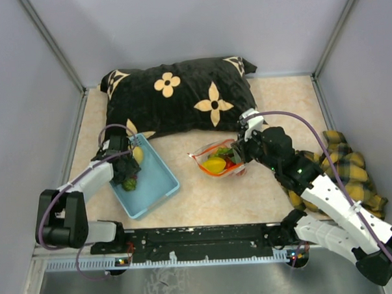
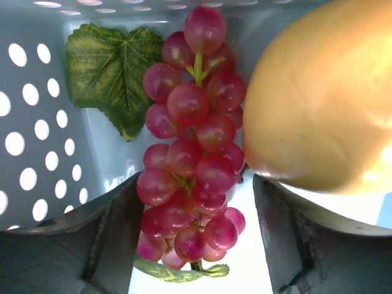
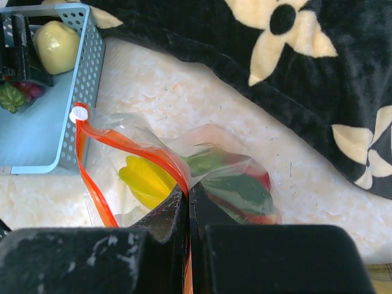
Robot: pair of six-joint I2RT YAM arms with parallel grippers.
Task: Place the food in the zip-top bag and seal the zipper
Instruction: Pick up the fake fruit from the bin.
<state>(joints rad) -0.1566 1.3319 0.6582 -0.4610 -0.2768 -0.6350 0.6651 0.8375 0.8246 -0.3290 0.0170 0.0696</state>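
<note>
Our left gripper point(image 2: 193, 236) stands open in the basket point(image 1: 153, 181), fingers point(image 2: 110, 245) either side of the purple grape bunch point(image 2: 196, 147). Our right gripper point(image 3: 187, 202) is pinched tight on the zipper point(image 3: 131, 144) of the zip-top bag point(image 3: 226, 168), lying near the basket

1. No word, brand or number can be read in any of the views.
2. The pillow point(image 1: 181, 95) bears only cream flower and star shapes on black, with no letters among them.
3. The bag point(image 1: 216, 160) shows a red strip point(image 3: 92, 165) and a small round white tab point(image 3: 78, 114). Both look blank.
4. The basket point(image 1: 152, 185) carries only rows of punched holes.
5. The rail point(image 1: 188, 257) at the near edge of the surface point(image 1: 185, 199) has a row of fine white ticks, too small to tell whether any figures stand with them.
</note>
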